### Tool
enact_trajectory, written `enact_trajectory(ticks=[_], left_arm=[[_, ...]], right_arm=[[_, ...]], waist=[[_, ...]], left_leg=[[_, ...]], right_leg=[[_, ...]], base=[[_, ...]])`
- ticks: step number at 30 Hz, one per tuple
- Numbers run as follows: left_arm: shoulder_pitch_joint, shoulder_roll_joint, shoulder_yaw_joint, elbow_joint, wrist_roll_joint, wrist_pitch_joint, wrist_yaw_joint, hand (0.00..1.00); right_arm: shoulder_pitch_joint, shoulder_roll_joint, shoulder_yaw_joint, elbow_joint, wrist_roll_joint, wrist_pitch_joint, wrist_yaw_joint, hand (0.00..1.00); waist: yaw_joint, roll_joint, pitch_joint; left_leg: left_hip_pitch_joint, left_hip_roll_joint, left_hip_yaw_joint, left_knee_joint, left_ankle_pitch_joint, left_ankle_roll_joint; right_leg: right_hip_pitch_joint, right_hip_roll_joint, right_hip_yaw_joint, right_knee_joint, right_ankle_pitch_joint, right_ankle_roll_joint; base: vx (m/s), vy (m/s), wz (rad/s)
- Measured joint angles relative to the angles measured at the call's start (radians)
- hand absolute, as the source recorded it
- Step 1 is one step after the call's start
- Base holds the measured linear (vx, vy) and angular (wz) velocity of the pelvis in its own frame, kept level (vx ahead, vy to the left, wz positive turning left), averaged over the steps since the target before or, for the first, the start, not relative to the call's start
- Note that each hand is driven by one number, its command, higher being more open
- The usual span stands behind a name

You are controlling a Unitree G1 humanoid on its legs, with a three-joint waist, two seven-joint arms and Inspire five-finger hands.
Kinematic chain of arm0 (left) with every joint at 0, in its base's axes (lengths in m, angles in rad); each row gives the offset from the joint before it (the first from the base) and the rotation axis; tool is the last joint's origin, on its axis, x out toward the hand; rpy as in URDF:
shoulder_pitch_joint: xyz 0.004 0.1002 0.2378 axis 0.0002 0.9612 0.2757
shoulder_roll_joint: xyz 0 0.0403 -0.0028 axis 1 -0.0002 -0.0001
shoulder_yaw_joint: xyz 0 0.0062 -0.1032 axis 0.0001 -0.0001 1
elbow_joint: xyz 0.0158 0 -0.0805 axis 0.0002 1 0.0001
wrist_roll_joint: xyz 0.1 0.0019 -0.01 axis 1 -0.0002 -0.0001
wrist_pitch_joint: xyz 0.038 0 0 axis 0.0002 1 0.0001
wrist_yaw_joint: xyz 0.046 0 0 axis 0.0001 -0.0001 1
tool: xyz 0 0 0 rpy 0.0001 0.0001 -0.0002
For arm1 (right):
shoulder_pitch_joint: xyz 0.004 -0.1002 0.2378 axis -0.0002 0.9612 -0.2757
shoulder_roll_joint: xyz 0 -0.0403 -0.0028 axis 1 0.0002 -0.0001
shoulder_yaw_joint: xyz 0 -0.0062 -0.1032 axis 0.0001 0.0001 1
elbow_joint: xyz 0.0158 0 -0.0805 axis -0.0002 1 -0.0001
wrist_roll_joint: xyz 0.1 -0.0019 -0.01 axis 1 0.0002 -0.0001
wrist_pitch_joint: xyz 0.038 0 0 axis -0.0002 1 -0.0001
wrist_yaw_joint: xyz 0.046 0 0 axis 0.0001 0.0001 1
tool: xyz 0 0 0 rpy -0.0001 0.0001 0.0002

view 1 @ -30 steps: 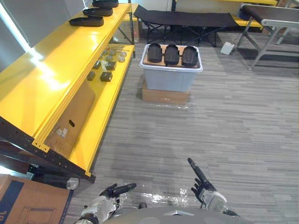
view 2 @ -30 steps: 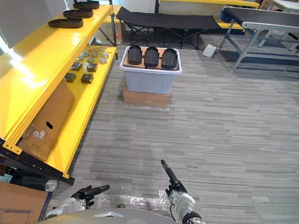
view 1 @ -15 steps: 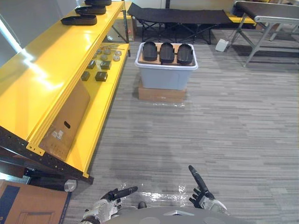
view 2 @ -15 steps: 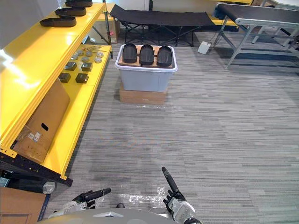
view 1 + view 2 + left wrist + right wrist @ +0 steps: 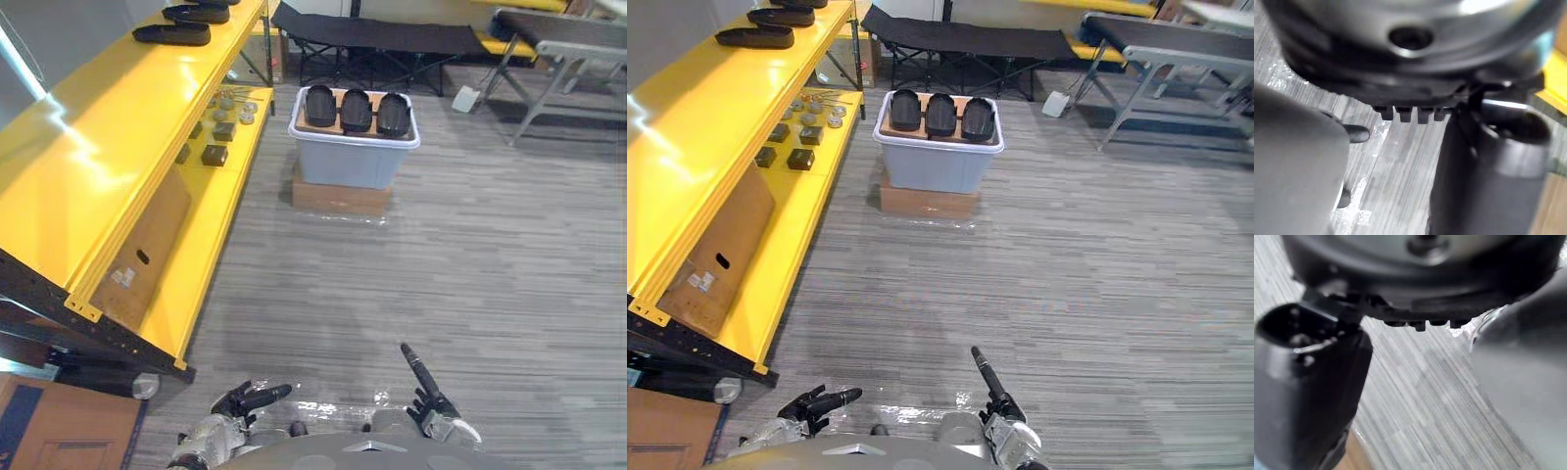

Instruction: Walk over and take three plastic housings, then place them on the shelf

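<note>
Nearest: left hand [image 5: 240, 401] low at the near edge, fingers straight and loosely spread, holding nothing. Right hand [image 5: 431, 399] to its right, fingers straight, one pointing ahead, also empty. Bare floor [image 5: 411, 264] lies between the hands and the goods. Left side: yellow shelf [image 5: 98, 147] running near to far, with a cardboard sheet [image 5: 137, 250] leaning on its lower level and small dark blocks [image 5: 214, 154] farther along. Far centre: grey bin [image 5: 351, 164] on a cardboard box [image 5: 338, 196], with the three plastic housings [image 5: 356, 110] in a row on top, untouched. Far left on the shelf top: dark housing-like pieces [image 5: 172, 33]; can't tell if they belong to this task. Black cot [image 5: 382, 34] behind the bin.

Progress: early, walking stage. The bin is well apart from both hands. None of the three is picked, and all the placing is left.

Versus a second ago: the whole view has shifted a little, so the camera moved. The bin looks about as far off. The hands keep the same straight-fingered pose, the right one slightly lower in view.
</note>
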Motion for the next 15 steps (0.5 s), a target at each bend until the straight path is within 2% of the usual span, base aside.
enact_trajectory(ticks=[2,4,5,7,8,10,11,12,13,14,15], left_arm=[[-0.005,-0.007,0.016,0.000,0.000,0.019,-0.003,1.00],[-0.003,-0.020,0.059,-0.001,0.003,0.034,-0.007,1.00],[-0.001,-0.022,0.070,-0.001,0.003,0.034,-0.007,1.00],[0.006,-0.026,0.090,-0.009,0.005,0.035,-0.005,1.00],[0.010,-0.029,0.090,-0.015,0.005,0.036,-0.002,1.00],[0.019,-0.045,0.127,-0.038,0.027,0.051,0.024,1.00],[0.026,-0.054,0.139,-0.041,0.032,0.053,0.032,1.00],[0.054,-0.071,0.180,-0.051,0.034,0.052,0.037,1.00],[0.066,-0.075,0.238,-0.076,0.033,0.048,0.036,1.00],[0.068,-0.077,0.254,-0.091,0.026,0.045,0.036,1.00],[0.066,-0.087,0.273,-0.110,0.002,0.027,0.037,1.00]], right_arm=[[0.004,0.003,-0.007,-0.005,0.011,0.001,0.002,1.00],[0.021,0.006,-0.007,-0.040,0.011,0.007,0.007,1.00],[0.024,0.007,-0.007,-0.043,0.011,0.008,0.008,1.00],[0.029,0.010,-0.004,-0.045,0.011,0.015,0.013,1.00],[0.029,0.009,-0.003,-0.047,0.011,0.021,0.014,1.00],[0.032,0.004,-0.003,-0.057,0.008,0.047,0.017,1.00],[0.033,0.001,-0.004,-0.065,0.008,0.053,0.018,1.00],[0.046,-0.007,-0.008,-0.077,-0.005,0.070,0.024,1.00],[0.052,-0.002,-0.012,-0.078,-0.036,0.070,0.023,1.00],[0.053,-0.008,-0.012,-0.079,-0.041,0.071,0.023,1.00],[0.051,-0.025,-0.015,-0.079,-0.052,0.071,0.023,1.00]], waist=[[-0.001,-0.003,-0.001],[-0.002,0.000,0.001],[-0.001,-0.001,0.001],[0.003,-0.003,-0.001],[0.003,-0.002,-0.003],[0.003,0.005,-0.018],[0.002,0.015,-0.024],[0.000,0.042,-0.050],[0.003,0.033,-0.066],[0.003,0.056,-0.063],[0.015,0.078,-0.054]], left_leg=[[0.002,0.009,-0.003,0.000,-0.009,-0.006],[0.025,0.024,0.004,0.001,-0.034,-0.037],[0.034,0.025,0.006,0.005,-0.039,-0.041],[0.048,0.028,0.017,0.088,-0.122,-0.065],[0.054,0.029,0.020,0.105,-0.144,-0.068],[0.050,0.051,0.035,0.208,-0.262,-0.098],[0.050,0.068,0.043,0.236,-0.294,-0.112],[0.035,0.123,0.064,0.325,-0.347,-0.171],[-0.093,0.174,0.071,0.628,-0.361,-0.193],[-0.166,0.217,0.068,0.793,-0.326,-0.185],[-0.275,0.297,0.049,1.050,-0.250,-0.193]], right_leg=[[-0.053,0.011,0.000,-0.024,0.006,0.009],[-0.108,0.027,-0.001,-0.097,0.031,0.024],[-0.113,0.028,-0.002,-0.115,0.040,0.024],[-0.115,0.018,-0.022,-0.136,0.083,-0.011],[-0.113,0.016,-0.030,-0.132,0.088,-0.023],[-0.114,0.022,-0.037,-0.085,0.064,-0.062],[-0.112,0.033,-0.042,-0.074,0.061,-0.066],[-0.092,0.065,-0.064,-0.069,0.060,-0.061],[-0.090,0.080,-0.075,-0.052,0.049,-0.096],[-0.073,0.101,-0.080,-0.067,0.039,-0.110],[-0.008,0.142,-0.081,-0.114,0.033,-0.128]], base=[[0.14,-0.010,0.05],[0.18,-0.004,-0.02],[0.22,-0.033,0.00],[0.29,-0.060,-0.06],[0.31,-0.083,-0.19],[0.35,-0.126,-0.26],[0.41,-0.172,-0.26],[0.56,-0.226,-0.19],[0.48,-0.190,-0.12],[0.61,-0.215,-0.13],[0.54,-0.137,-0.21]])
